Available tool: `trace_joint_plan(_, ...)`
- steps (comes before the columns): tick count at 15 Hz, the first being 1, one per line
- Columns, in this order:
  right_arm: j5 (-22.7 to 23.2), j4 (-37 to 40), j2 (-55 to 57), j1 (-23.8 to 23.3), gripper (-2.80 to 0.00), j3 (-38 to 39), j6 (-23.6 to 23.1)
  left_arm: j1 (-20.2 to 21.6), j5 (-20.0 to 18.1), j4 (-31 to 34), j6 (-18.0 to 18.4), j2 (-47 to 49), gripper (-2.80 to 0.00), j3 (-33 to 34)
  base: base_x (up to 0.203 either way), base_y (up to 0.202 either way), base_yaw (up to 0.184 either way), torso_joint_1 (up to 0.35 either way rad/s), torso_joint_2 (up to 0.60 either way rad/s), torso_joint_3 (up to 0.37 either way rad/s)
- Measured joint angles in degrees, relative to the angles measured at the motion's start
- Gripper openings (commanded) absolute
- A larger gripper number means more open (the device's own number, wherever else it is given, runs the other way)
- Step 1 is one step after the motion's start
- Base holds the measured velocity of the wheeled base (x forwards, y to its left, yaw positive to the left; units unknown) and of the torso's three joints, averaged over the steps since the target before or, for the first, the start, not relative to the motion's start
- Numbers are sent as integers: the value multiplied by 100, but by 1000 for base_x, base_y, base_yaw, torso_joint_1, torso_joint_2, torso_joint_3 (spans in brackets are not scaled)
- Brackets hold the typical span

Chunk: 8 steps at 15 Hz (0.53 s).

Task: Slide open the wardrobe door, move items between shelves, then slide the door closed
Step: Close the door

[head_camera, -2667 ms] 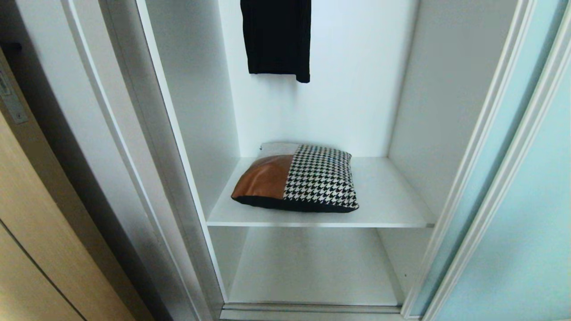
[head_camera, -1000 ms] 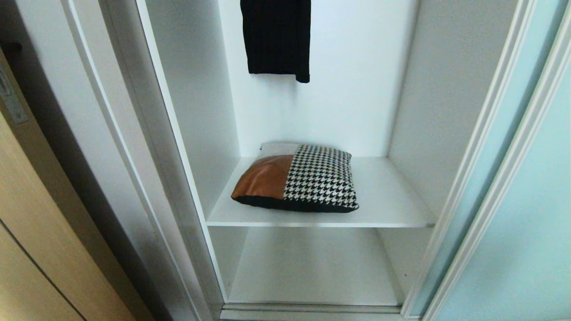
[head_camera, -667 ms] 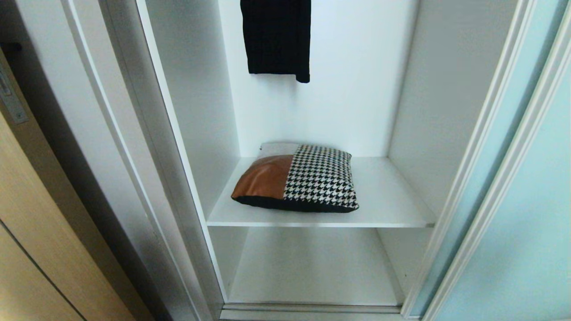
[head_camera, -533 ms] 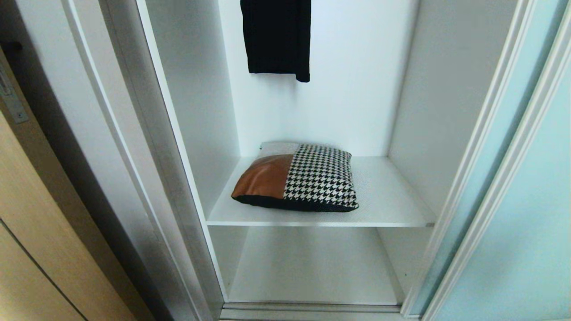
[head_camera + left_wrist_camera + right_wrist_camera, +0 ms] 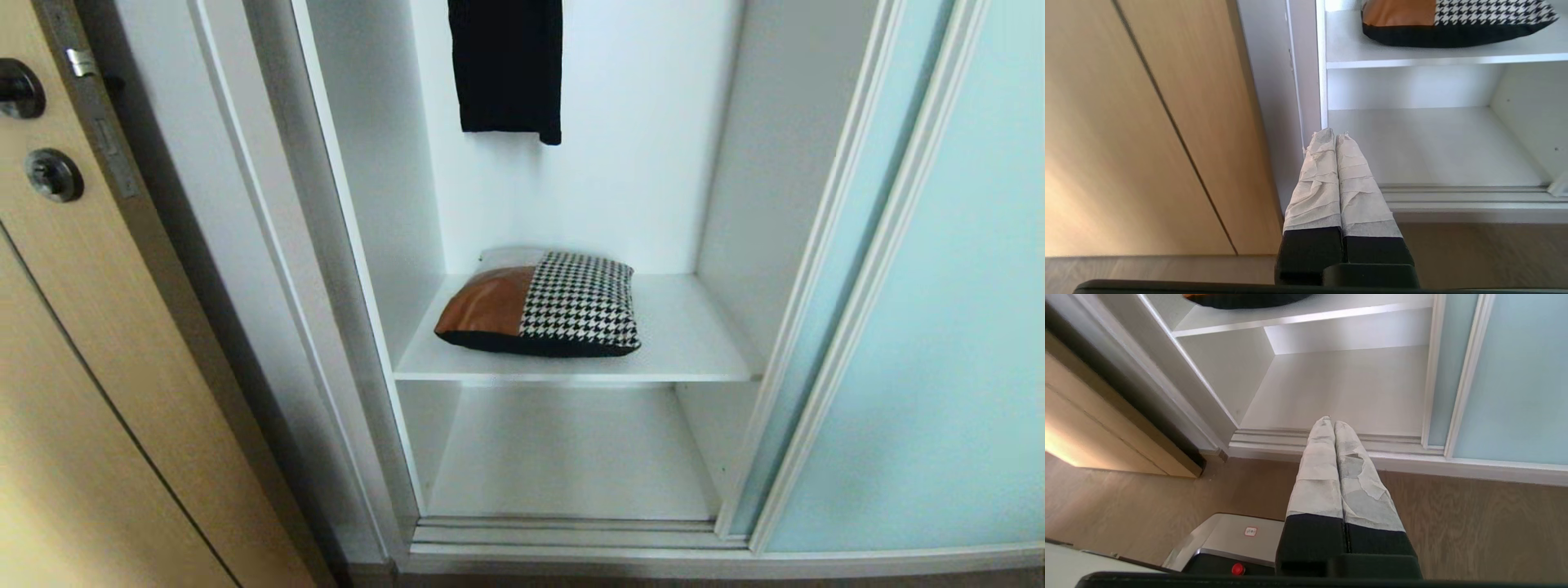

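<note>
Cushion on white upper shelf, aqua sliding door open, wood floor, both grippers' fingers pressed together

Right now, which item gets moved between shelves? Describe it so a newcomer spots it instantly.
Look inside the open white wardrobe, on its upper shelf. The cushion lies flat there, left of centre. Half tan leather, half black-and-white houndstooth, unlike the plain black garment hanging above.

Black pincer — fingers wrapped in white tape.
</note>
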Motion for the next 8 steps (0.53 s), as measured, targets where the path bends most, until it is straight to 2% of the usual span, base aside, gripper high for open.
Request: trace_joint_plan(8, -260, 7, 218, -188, -280, -540, -53, 0, 4, -1, -15, 0, -280, 0, 0, 0, 0, 0, 0, 0)
